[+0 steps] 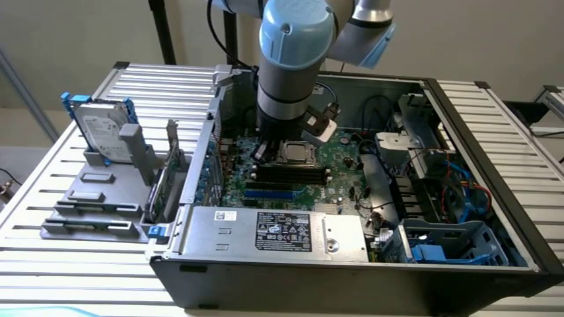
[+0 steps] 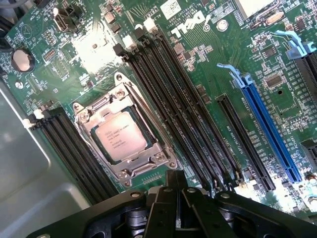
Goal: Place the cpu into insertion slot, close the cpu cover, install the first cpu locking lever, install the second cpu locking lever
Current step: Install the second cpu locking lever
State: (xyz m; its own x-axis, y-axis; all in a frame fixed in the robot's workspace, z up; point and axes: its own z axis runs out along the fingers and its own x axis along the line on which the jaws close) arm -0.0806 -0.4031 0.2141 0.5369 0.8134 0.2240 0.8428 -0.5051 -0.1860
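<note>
The cpu, a pale silvery square, lies flat in the insertion slot on the green board. The cpu cover, a thin silver frame, rests down around the chip's edges. Thin metal levers run along two sides of the socket; whether they are latched I cannot tell. My gripper hovers just beside the socket's corner, its black fingers pressed together with nothing between them. In the exterior view the arm reaches straight down into the open case, with the gripper next to the cpu.
Long black memory slots flank the socket on both sides, and a blue expansion slot lies beyond. The case holds a silver power supply, cables and a blue drive cage. A hard drive stands on a grey rack at the exterior view's left.
</note>
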